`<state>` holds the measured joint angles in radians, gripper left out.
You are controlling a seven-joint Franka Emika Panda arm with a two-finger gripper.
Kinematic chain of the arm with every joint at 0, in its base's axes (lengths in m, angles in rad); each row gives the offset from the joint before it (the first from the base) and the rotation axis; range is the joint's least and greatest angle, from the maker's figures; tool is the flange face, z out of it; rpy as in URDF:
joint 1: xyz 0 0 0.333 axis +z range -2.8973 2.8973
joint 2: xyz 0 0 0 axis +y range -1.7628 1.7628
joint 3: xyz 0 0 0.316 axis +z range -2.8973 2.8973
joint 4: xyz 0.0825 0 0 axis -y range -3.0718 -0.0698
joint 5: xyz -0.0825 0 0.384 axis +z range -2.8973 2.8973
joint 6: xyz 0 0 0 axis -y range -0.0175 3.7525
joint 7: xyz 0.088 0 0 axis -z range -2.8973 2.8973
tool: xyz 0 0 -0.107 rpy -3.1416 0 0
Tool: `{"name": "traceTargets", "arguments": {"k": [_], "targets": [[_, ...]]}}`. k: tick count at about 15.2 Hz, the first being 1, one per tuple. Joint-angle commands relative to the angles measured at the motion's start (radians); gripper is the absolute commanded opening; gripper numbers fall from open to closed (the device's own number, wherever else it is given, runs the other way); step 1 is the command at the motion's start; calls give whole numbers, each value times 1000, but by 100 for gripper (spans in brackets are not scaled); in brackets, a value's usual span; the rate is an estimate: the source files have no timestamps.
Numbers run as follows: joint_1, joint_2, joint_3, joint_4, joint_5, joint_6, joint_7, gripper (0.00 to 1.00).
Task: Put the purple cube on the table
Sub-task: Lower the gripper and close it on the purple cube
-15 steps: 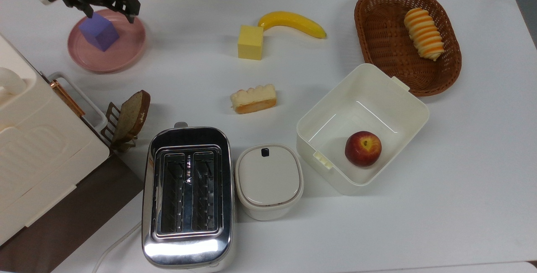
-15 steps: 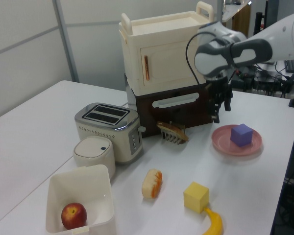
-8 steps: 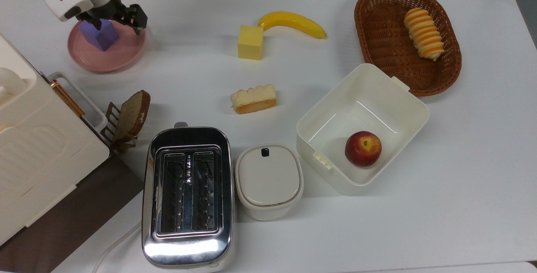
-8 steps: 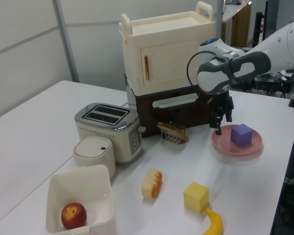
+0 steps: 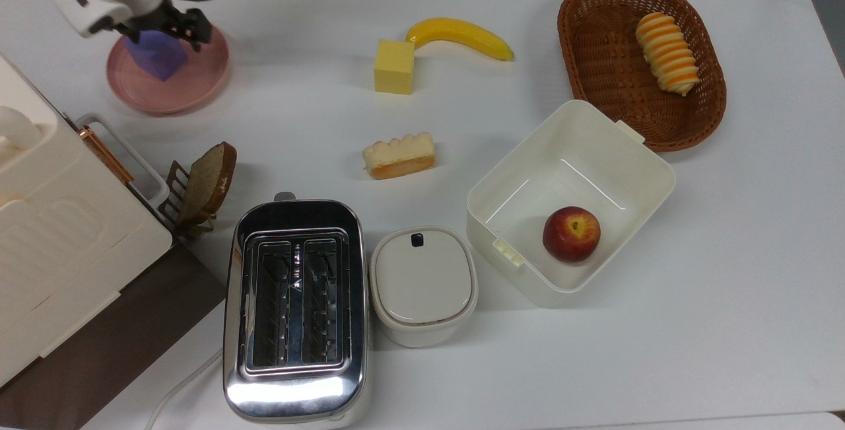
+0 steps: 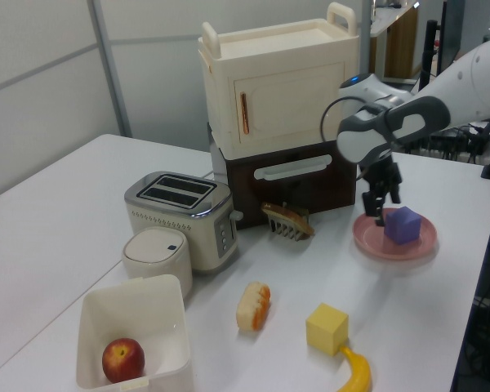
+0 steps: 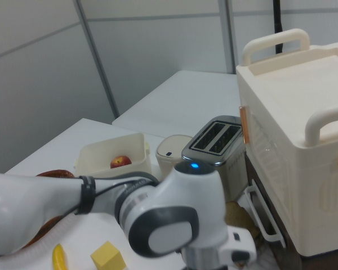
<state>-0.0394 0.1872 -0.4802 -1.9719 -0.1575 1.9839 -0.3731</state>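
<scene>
The purple cube [image 5: 159,60] [image 6: 405,225] rests on the round pink plate [image 5: 198,90] [image 6: 376,242] at the far left of the white table [image 5: 502,377] in the top view. My gripper [image 5: 168,32] [image 6: 378,211] hangs low over the plate, open, with one dark finger over the cube and the other just right of it in the top view. In the left view the fingers [image 6: 380,214] stand just left of the cube. Whether they touch it I cannot tell. The arm's wrist [image 7: 180,225] fills the front of the right view.
A pale yellow cube [image 5: 394,67] and banana [image 5: 460,35] lie mid-table, a cake slice [image 5: 399,155] below them. Toaster [image 5: 294,308], lidded pot [image 5: 423,283], white box with an apple [image 5: 572,234], wicker basket [image 5: 594,80], bread rack [image 5: 198,189] and cream cabinet [image 5: 59,232] surround.
My gripper has come down from above the plate's edge and now hangs close to the purple cube. The cube and plate have not moved.
</scene>
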Motion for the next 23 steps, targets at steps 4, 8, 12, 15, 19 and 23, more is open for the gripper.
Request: {"name": "traceTargets", "arguments": {"k": [4,8,12,15,19,23], "targets": [[3,-26,-101,-31,-14,10,-193,100],[1,-23,-101,-77,1,61,-181,100],[7,6,-94,-90,6,88,-193,100],[7,31,-90,-99,6,162,-193,100],[13,51,-81,-96,6,165,-190,100],[18,22,-72,-90,6,147,-191,63]]}}
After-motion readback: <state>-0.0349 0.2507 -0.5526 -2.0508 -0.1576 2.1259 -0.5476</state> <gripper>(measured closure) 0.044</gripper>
